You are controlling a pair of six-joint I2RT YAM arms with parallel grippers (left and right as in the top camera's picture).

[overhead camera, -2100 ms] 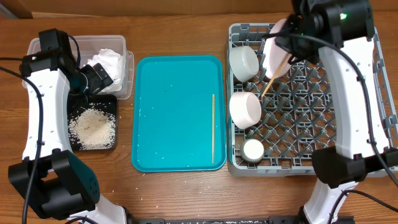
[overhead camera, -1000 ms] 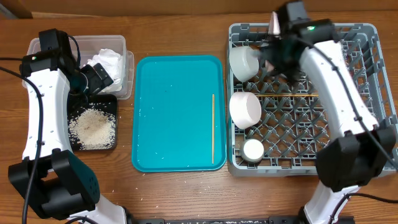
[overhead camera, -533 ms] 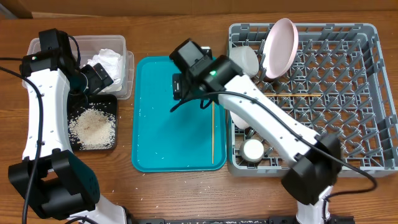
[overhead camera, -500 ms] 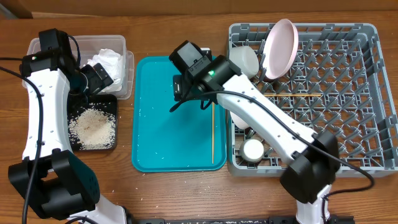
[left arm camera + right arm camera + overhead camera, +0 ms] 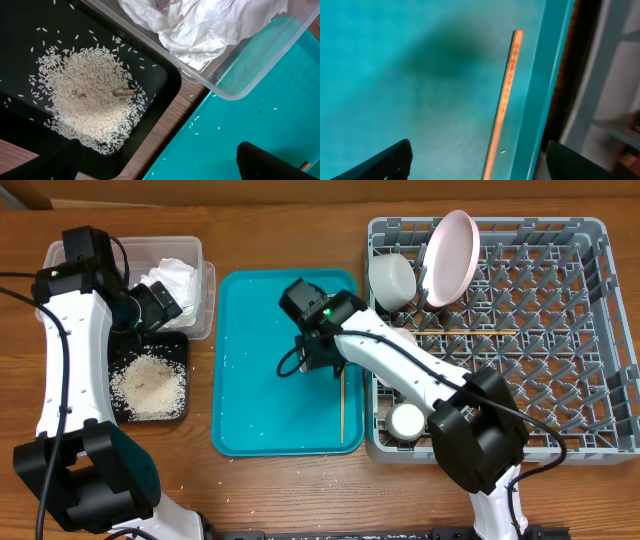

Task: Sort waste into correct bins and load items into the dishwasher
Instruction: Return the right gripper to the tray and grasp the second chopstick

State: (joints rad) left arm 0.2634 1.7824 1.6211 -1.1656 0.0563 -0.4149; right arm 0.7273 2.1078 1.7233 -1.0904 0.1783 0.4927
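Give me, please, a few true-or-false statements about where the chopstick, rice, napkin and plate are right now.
1. One chopstick lies on the teal tray. True.
2. The rice is in the clear tub. False: it is in the black tray.
3. The crumpled napkin sits in the clear tub. True.
4. The right gripper is shut on the chopstick. False: it is open.
5. The plate lies flat in the dish rack. False: it stands on edge.

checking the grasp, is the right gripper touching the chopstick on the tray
Apart. Right wrist view: the right gripper is open, chopstick between its fingers, bare tray either side.
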